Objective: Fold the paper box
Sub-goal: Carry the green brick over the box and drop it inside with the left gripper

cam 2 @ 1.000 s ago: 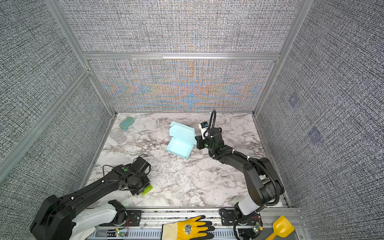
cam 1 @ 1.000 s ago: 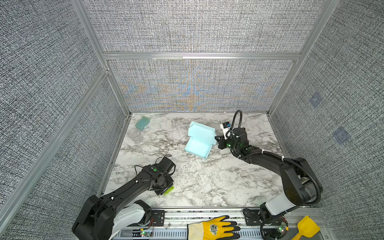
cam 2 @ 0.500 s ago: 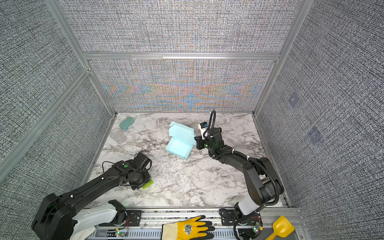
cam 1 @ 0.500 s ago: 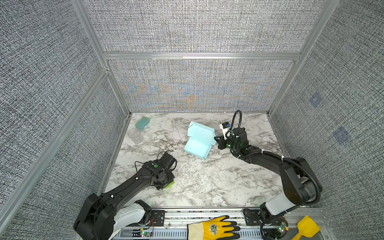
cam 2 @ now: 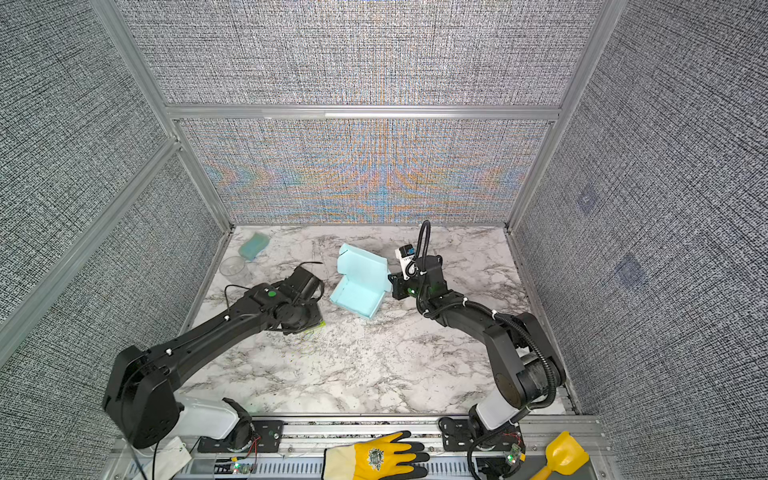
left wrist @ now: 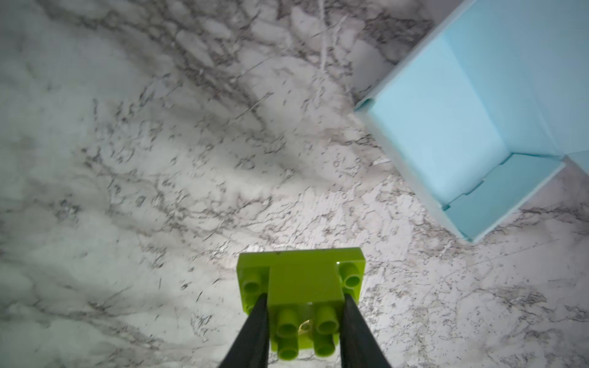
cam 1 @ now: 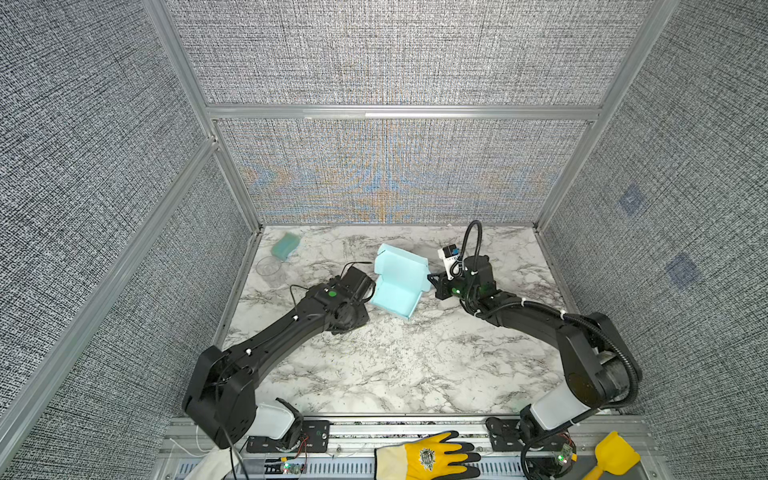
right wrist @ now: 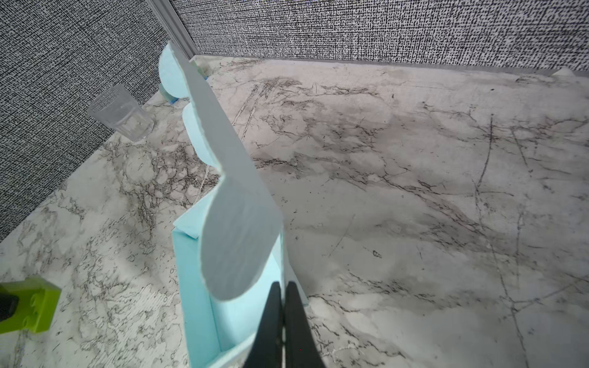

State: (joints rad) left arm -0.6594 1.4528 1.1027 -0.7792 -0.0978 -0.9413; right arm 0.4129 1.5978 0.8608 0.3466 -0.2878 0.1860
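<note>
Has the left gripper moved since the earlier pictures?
Yes. In a top view the left gripper, shut on the lime-green brick, has gone away from the yellow glove and closer to the paper box.

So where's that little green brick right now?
The green brick is pinched between the left arm's fingers, over the marble table, just front-left of the paper box. In both top views the arm mostly hides it.

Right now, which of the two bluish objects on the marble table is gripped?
The pale light-blue cardboard box, pinched at its wall by the right gripper; the darker teal sponge-like block lies untouched in the far-left corner.
</note>
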